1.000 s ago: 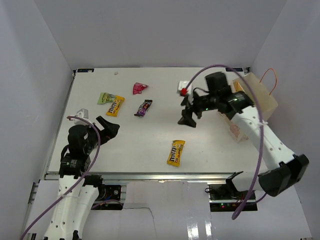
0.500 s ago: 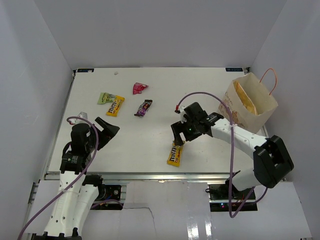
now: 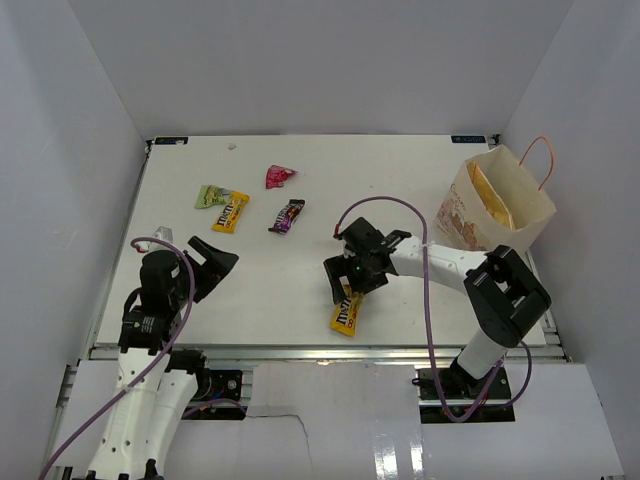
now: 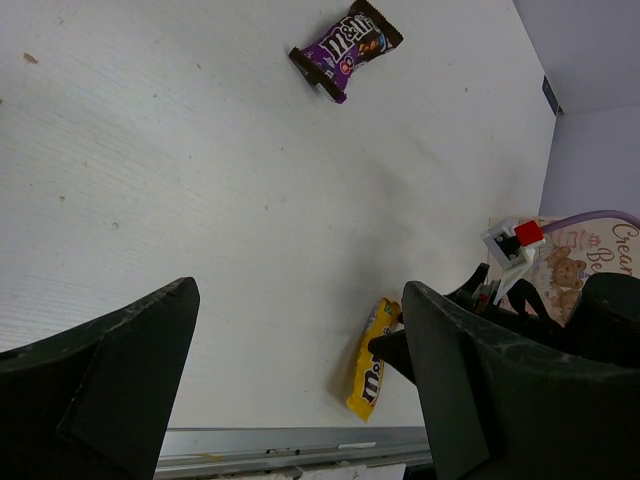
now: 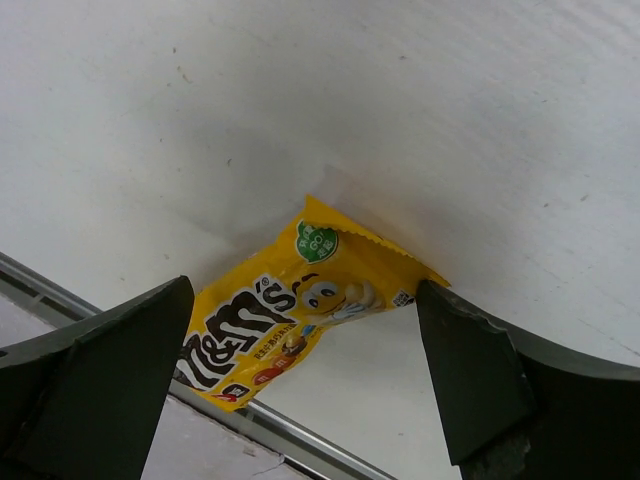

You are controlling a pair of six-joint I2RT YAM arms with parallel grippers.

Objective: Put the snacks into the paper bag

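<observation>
White walls [image 3: 60,150] are seen closing in a white table [image 3: 280,270] on three sides. One yellow candy pack [image 5: 300,315] is laid flat close to the near edge, somewhat right of its middle, with one end almost at the metal rail [image 3: 250,350]. It is straddled by the right gripper [image 3: 345,285], whose jaws are spread wide with the pack between them and not pinched. Bare tabletop is left around the pack on the left, far and right sides; only toward the near edge is room short. The paper bag [image 3: 460,215] is stood upright at the right edge, toward the far right corner, its mouth open upward and a chip bag [image 3: 492,195] seen inside. Well apart, in the far left part, a purple bar [image 4: 345,48], a second yellow pack [image 3: 231,211], a green packet [image 3: 211,195] and a pink wrapper [image 3: 279,176] are spread loosely, the green packet just beside the second yellow pack. The left gripper [image 3: 215,252] is held near the left edge, jaws parted over bare tabletop.
</observation>
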